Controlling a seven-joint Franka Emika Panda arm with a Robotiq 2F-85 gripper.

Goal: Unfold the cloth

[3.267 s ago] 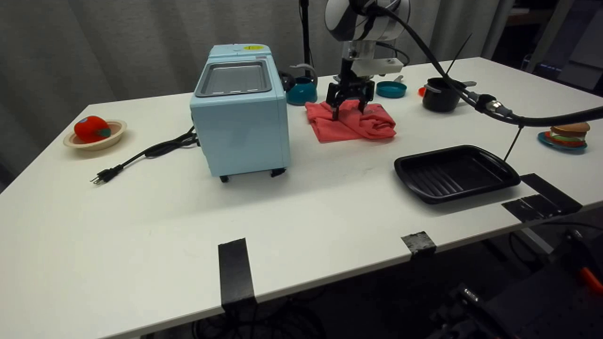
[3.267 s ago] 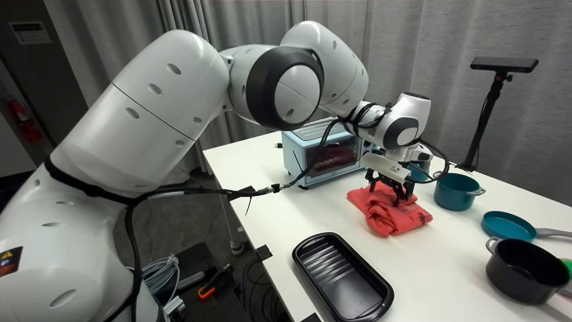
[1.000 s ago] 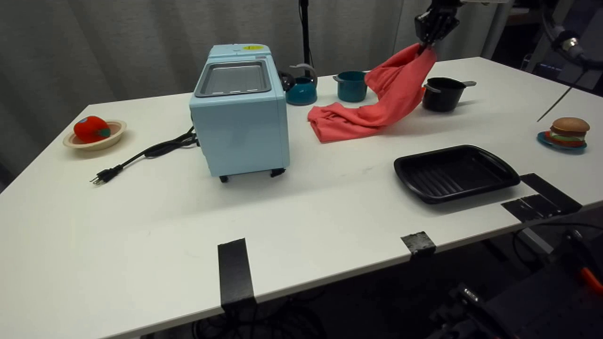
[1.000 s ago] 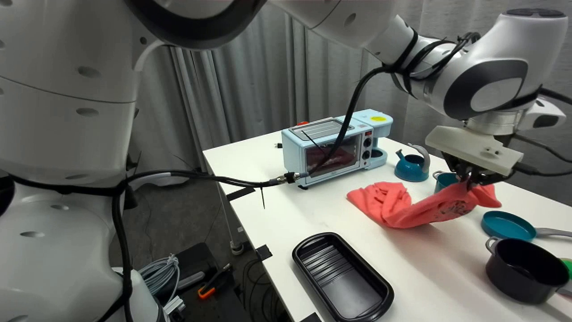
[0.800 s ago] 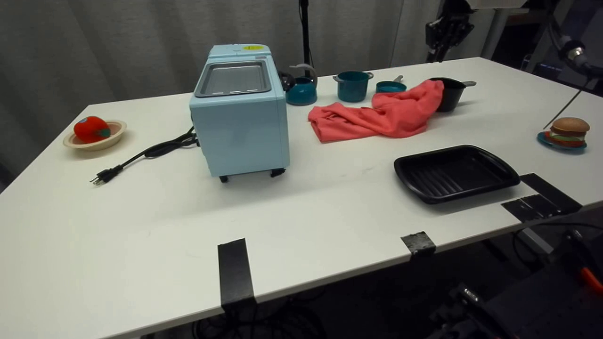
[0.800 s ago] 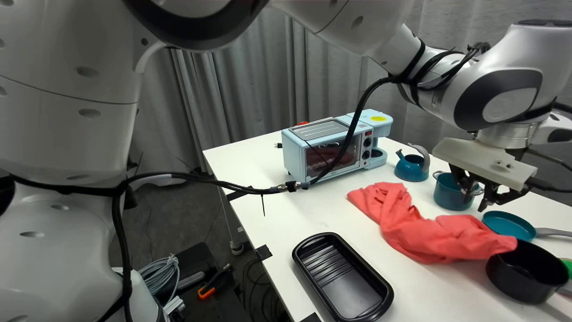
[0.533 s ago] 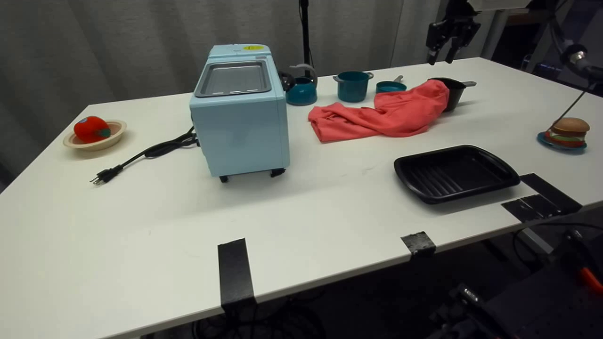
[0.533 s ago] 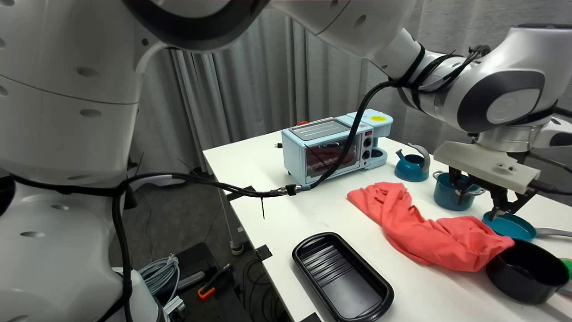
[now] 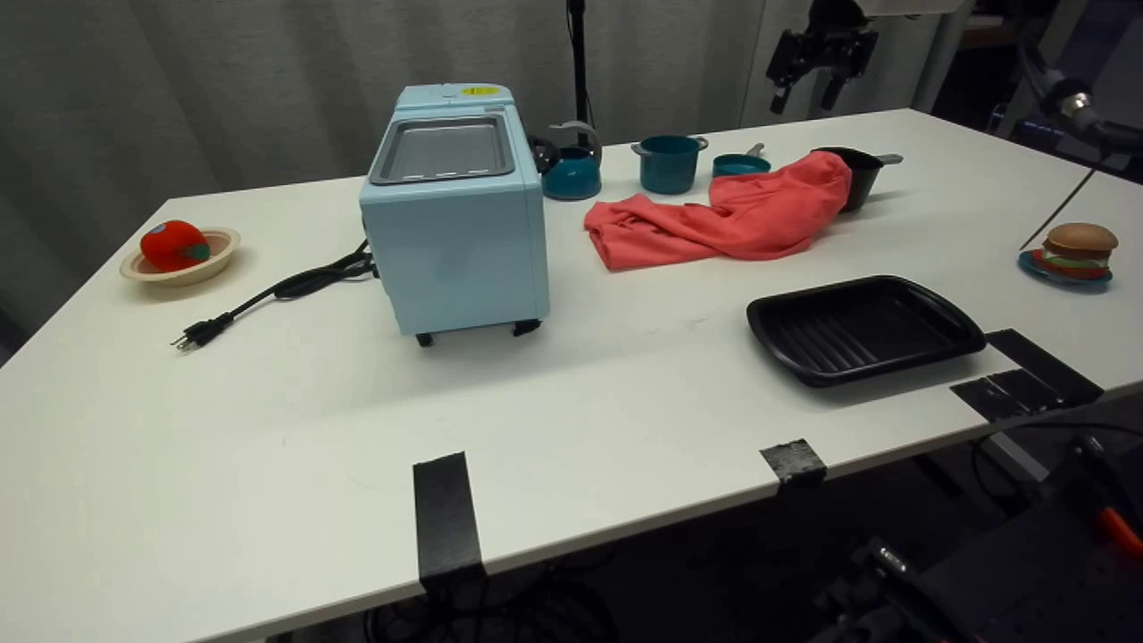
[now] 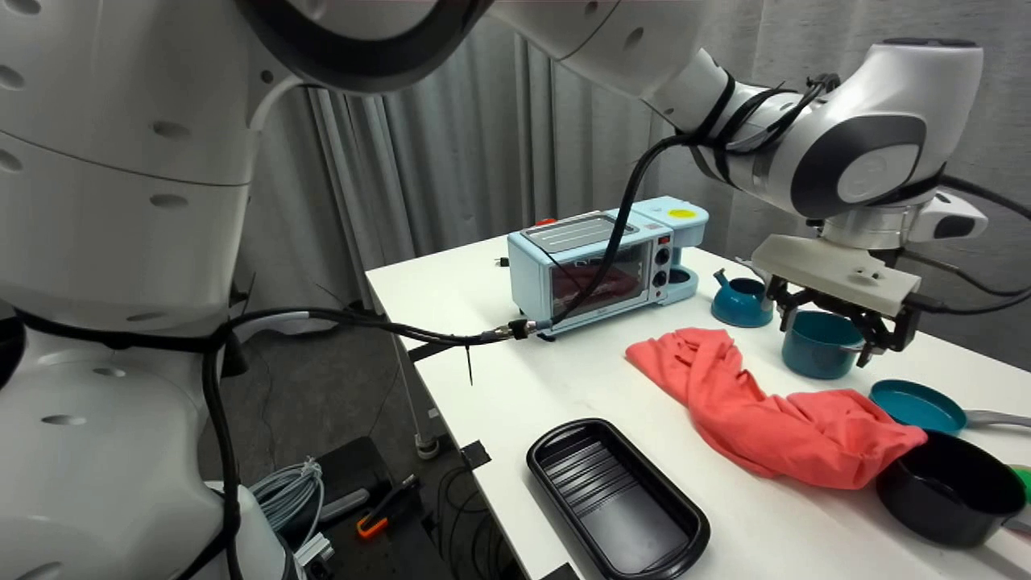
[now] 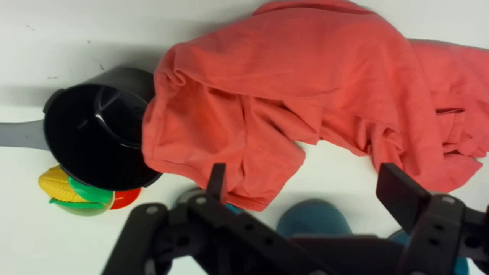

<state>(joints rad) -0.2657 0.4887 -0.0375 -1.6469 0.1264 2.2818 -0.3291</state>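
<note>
Coral-red cloth, soft wrinkled fabric: lies as a long, twisted strip on the flat white surface.

Change: one end hung from the black two-fingered gripper a second ago; now let go and fallen, it lies farther out than in the compact heap of moments before.

Bearing on the task: judged partly done. Some length is drawn out, but folds and bunching remain, so a fresh grip on an edge seems called for.

Gripper: raised above the surface, jaws spread wide, nothing between them, apart from the cloth.

In the way: black round pot with grey handle, at the cloth's drawn-out end, which covers part of its rim in the wrist view and seems to lean on it; a further pull that way could drag or tip the pot. Teal shallow frying pan, at the same end, partly hidden by fabric; whether they touch cannot be told. Light-blue boxy toaster oven, near the cloth's folded end; likely to limit spreading that way.

Also present: teal round pot and teal kettle, both near the cloth; black rectangular ribbed tray, apart from it; yellow toy corn with green husk, beside the black pot; layered toy burger and round red toy tomato, both well apart.
</note>
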